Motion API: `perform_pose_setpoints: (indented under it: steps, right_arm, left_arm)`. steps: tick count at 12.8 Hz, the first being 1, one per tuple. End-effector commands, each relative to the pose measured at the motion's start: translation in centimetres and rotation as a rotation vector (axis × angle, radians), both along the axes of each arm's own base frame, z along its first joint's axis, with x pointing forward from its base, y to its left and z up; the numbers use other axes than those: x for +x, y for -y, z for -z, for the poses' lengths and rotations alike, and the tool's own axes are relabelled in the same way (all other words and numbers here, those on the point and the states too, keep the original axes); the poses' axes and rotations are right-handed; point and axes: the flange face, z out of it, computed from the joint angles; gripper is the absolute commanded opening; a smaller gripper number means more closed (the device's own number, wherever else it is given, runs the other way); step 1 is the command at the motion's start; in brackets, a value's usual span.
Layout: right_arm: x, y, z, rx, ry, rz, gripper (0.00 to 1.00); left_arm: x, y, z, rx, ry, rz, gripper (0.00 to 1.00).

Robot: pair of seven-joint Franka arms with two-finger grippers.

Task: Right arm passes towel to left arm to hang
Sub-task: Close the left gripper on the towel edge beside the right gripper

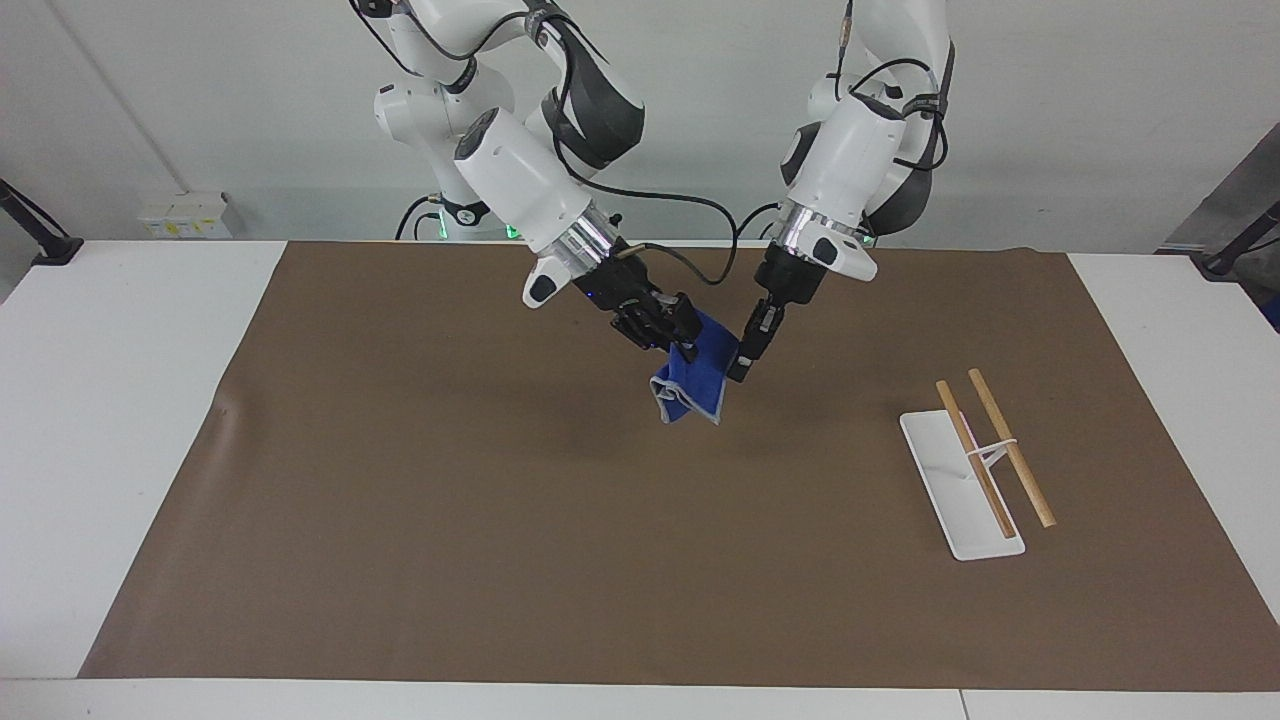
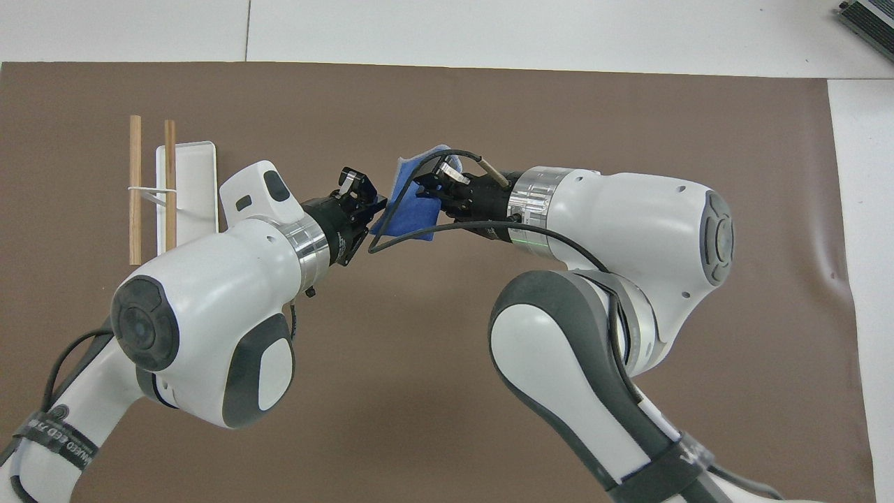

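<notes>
Handover is the step in hand. Up in the air over the middle of the brown mat (image 1: 400,480), the right gripper (image 1: 678,338) is clenched on the upper part of the blue towel (image 1: 692,388), which hangs down from it. At the towel's three o'clock edge in the facing view, the left gripper (image 1: 742,368) has its fingertips pinched together just beside that edge, so only the right arm appears to have the towel. Next, as I judge it, the right jaws must let go once the left ones have the edge, then the left arm carries the towel toward the wooden-bar rack (image 1: 985,455) at four o'clock.
</notes>
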Motion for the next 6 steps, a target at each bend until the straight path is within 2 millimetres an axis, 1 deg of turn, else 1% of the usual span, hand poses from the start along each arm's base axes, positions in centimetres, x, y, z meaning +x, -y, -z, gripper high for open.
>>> perform_pose_setpoints:
  steps: [1,2,4,5,6]
  right_arm:
    - [0.23,0.00,-0.12,0.013,-0.005,0.006,0.00]
    - [0.23,0.00,-0.12,0.013,-0.005,0.006,0.00]
    - [0.23,0.00,-0.12,0.013,-0.005,0.006,0.00]
    - [0.23,0.00,-0.12,0.012,-0.004,0.005,0.00]
    - [0.22,0.01,-0.04,0.010,-0.001,0.001,0.00]
  left_arm:
    - [0.20,-0.59,-0.16,0.006,-0.010,0.018,0.61]
    - [0.26,-0.82,-0.11,0.005,-0.021,0.013,0.89]
    - [0.12,-0.89,0.26,-0.012,-0.071,-0.009,0.92]
    - [0.08,-0.92,0.24,-0.030,-0.090,-0.032,0.98]
    - [0.08,-0.90,0.20,-0.040,-0.102,-0.050,1.00]
